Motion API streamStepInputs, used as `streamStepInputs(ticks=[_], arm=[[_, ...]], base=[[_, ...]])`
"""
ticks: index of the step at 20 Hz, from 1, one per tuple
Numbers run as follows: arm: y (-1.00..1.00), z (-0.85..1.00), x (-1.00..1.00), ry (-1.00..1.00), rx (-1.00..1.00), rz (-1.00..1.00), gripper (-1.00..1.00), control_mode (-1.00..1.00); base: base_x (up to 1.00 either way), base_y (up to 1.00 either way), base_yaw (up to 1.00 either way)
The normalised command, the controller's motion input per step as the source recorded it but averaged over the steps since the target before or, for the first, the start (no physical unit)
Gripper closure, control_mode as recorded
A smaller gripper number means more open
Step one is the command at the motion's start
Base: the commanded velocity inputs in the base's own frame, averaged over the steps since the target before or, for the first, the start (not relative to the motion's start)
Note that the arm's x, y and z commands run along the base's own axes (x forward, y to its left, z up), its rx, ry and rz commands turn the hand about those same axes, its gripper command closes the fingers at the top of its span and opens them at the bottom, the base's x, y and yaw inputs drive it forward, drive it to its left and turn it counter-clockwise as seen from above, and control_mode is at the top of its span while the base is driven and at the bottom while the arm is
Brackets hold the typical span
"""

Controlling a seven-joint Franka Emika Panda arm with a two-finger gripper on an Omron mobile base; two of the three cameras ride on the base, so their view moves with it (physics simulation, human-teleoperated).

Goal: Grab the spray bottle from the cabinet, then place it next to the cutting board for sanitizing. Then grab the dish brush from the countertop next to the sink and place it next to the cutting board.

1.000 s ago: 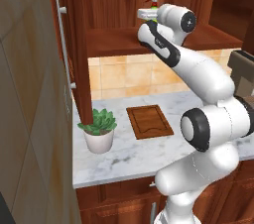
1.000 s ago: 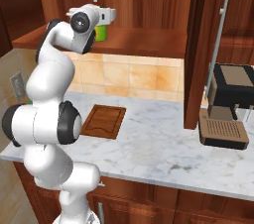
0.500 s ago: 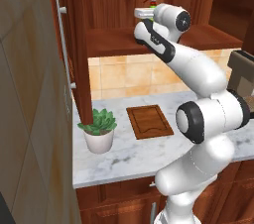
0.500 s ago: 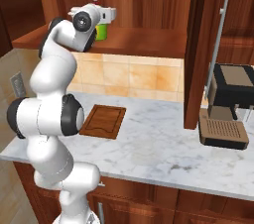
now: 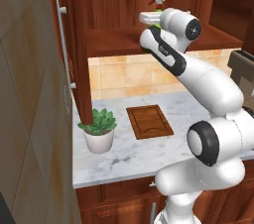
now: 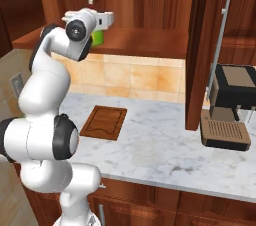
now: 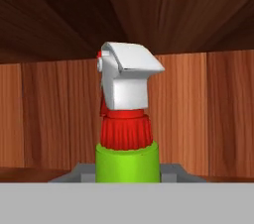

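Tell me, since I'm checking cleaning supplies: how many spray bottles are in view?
1: the spray bottle stands upright on the cabinet shelf, at the gripper. Others may be hidden behind the arm.

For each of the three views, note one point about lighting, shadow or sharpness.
Left base view: the potted plant throws a soft shadow on the countertop. Right base view: the cabinet interior is dim, evenly lit, without glare. Hand view: the spray bottle fills the centre, edges slightly soft.

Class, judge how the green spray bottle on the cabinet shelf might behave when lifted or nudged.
The spray bottle looks rigid, probably plastic and light. Its tall trigger head over a narrow body suggests it may tip if nudged high. The smooth round body could slip in the tool.
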Motion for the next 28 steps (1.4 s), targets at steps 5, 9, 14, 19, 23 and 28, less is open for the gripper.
streamStepInputs(ticks=[5,9,14,19,23,28], arm=[[0.0,0.0,-0.63,-0.09,0.0,0.0,1.0,-1.0],[0.0,-0.02,-0.72,-0.1,0.0,0.0,1.0,-1.0],[0.0,-0.55,-0.93,-0.16,0.0,0.0,1.0,-1.0],[-0.05,-0.95,-1.0,-0.06,0.0,0.0,1.0,-1.0],[-0.26,0.09,-1.0,-0.23,0.05,0.0,1.0,-1.0],[-0.26,0.01,-0.98,-0.11,0.03,0.0,1.0,-1.0]], base=[[0.0,0.0,0.0],[0.0,0.0,0.0],[0.0,0.0,0.0],[0.0,0.0,0.0],[0.0,0.0,0.0],[0.0,0.0,0.0]])
